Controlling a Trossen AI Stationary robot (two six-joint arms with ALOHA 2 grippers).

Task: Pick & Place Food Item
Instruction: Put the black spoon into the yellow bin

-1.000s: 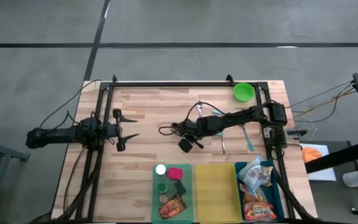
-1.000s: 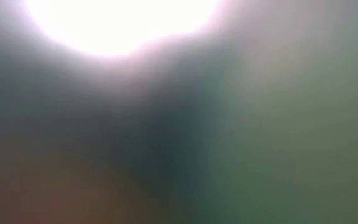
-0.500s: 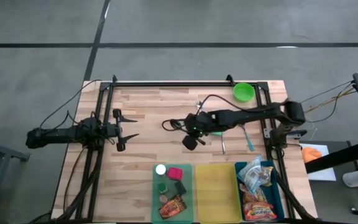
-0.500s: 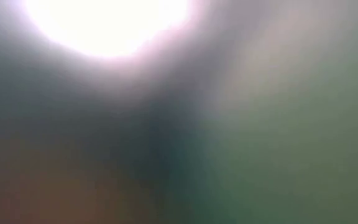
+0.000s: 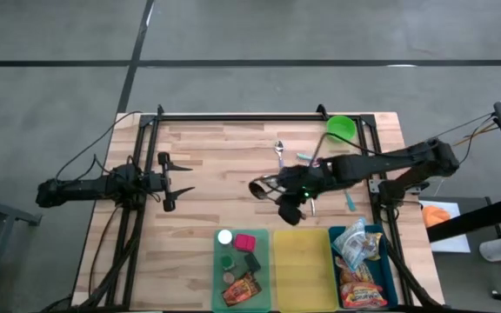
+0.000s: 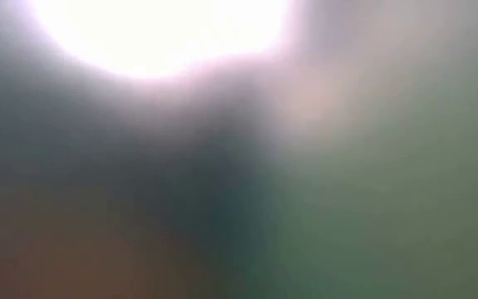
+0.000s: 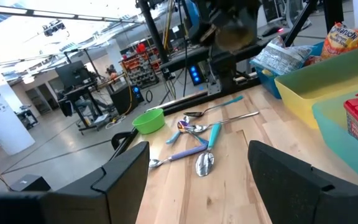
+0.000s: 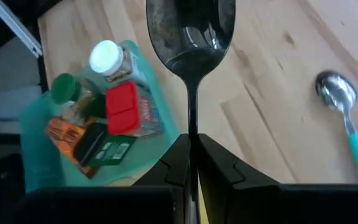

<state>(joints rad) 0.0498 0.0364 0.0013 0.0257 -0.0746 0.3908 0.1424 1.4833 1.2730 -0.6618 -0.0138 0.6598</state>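
My right gripper [image 5: 281,188] hangs over the middle of the table, shut on a large dark metal spoon [image 8: 191,31] whose bowl [image 5: 260,187] sticks out toward the table's left. Below and past the spoon, a green bin [image 8: 36,130] holds food items: a white-capped jar [image 8: 106,56], a red-lidded box [image 8: 123,109] and an orange packet [image 8: 64,134]. My left gripper [image 5: 177,183] waits open at the table's left side, level, with nothing between its fingers [image 7: 129,180]. My right gripper pinches the spoon's thin handle [image 8: 192,127] between its two fingers. They slant down from the table's right, and the spoon runs on along them with its bowl out ahead. The spoon is lifted clear of the table.
A yellow bin [image 5: 303,265] and a blue bin [image 5: 383,271] with snack bags stand beside the green bin [image 5: 218,276] along the near edge. A green bowl [image 5: 341,129] is at the far right. Loose spoons [image 5: 278,149], one teal-handled [image 8: 347,118], lie on the wood.
My right gripper has risen and drawn back toward the table's right and near side, carrying the spoon with it. It has stayed shut.
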